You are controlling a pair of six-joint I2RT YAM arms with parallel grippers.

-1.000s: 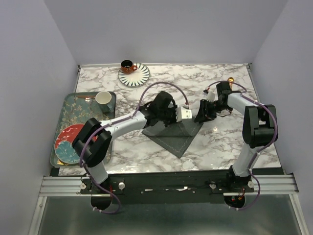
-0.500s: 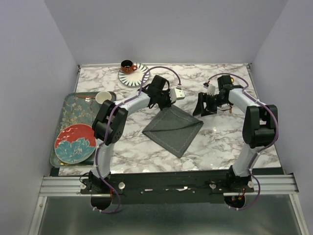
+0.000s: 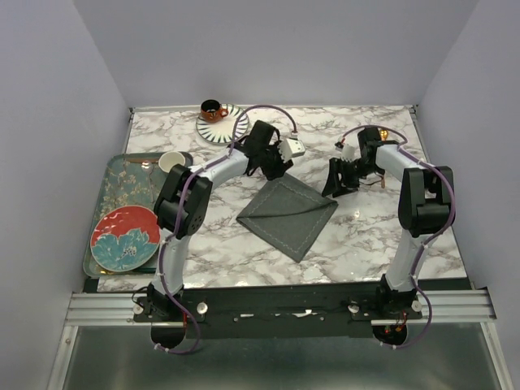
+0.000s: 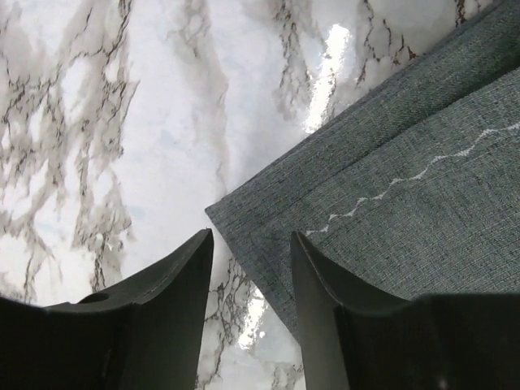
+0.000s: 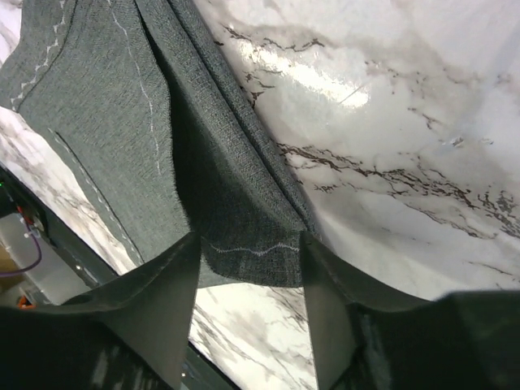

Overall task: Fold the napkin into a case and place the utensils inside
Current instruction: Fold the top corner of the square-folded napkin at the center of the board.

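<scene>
Moved: since a second ago my left arm has drawn back off the cloth toward the far edge; the cloth itself has dropped flat in about the same spot.
Napkin: the napkin (image 3: 288, 213) lies spread open as a diamond in the middle of the worktop (image 3: 382, 236), one corner toward the near edge.
Left hand: my left gripper (image 3: 276, 169) hangs at the napkin's far corner, fingers spread, holding nothing.
Right hand: my right gripper (image 3: 333, 188) sits at the napkin's right corner, fingers parted, clamped on nothing.
Around: an orange cup (image 3: 214, 110) on a striped saucer (image 3: 227, 128) stands at the far edge, left of middle, just beyond my left wrist. A tray (image 3: 130, 185) along the left edge carries a pale cup (image 3: 171, 161) and a red plate (image 3: 123, 237), well apart from the cloth.
Left wrist view only: the napkin (image 4: 406, 179) shows a crease here, its corner pointing into the gap of my left gripper (image 4: 248, 244), with a wavy pale stitch line beside the crease.
Right wrist view only: the napkin (image 5: 122, 122) has a loose fold ridging up, and its hemmed corner lies between the fingers of my right gripper (image 5: 248, 244); I cannot tell if they touch it.
Materials: coarse dark grey weave with a thin light hem, on glossy white marble with grey veins (image 5: 390, 122).
</scene>
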